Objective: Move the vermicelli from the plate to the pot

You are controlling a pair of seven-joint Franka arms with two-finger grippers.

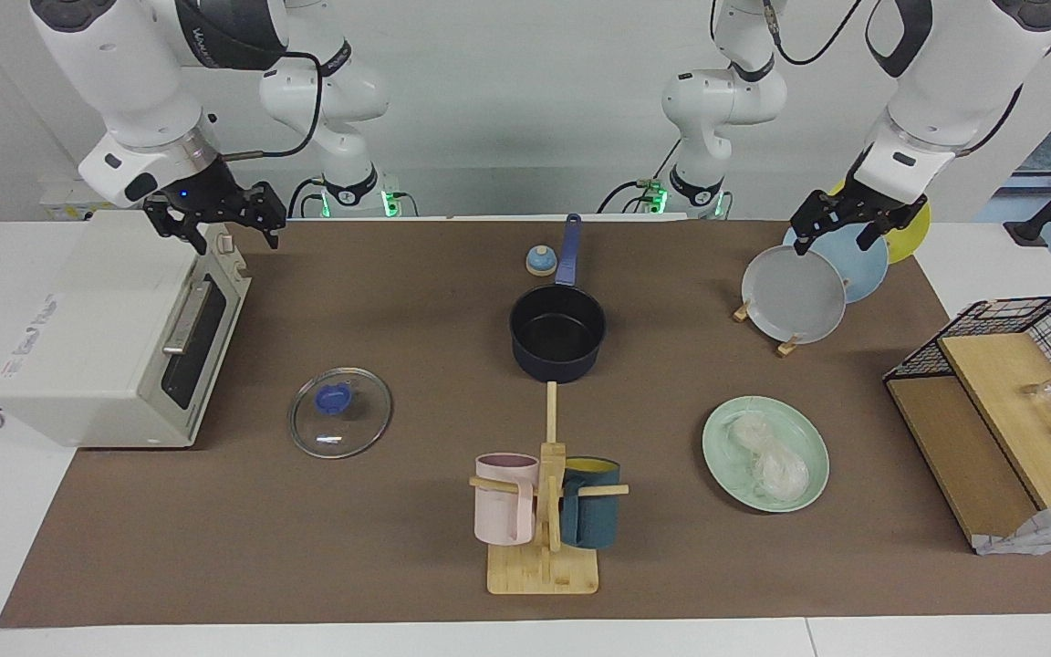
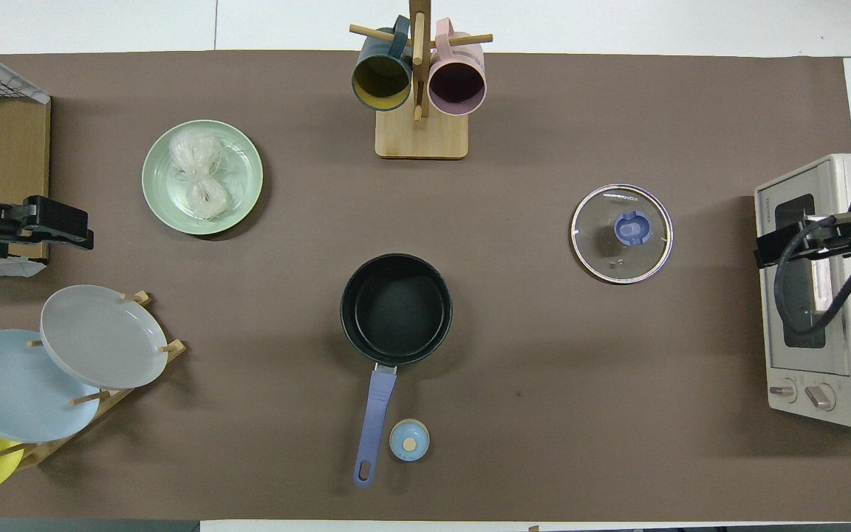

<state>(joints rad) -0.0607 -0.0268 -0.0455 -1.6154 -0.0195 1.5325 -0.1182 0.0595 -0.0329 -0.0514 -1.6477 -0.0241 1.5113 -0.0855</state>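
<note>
Right gripper [image 1: 215,224]: hung at the upper left of the facing view, over the toaster oven [image 1: 115,338], fingers spread wide, holding nothing; this arm waited.
Glass lid [image 1: 340,412]: lay flat on the table [image 1: 215,547], lower left of centre in the facing view, blue knob up.
Pot [image 1: 557,333]: sat at centre frame, black inside bare, long blue handle pointing to the top of the frame.
Mug rack [image 1: 544,511]: stood at lower centre, a pink mug and a dark teal mug hung on it.
Plate [image 1: 724,456]: rested right of centre, low in the frame, well apart from the pot.
Vermicelli [image 1: 767,452]: one pale bundle lay on the plate, tied at its middle.
Left gripper [image 1: 845,224]: hovered at the upper right, over the racked grey plate [image 1: 795,297], fingers open wide, holding nothing.
</note>
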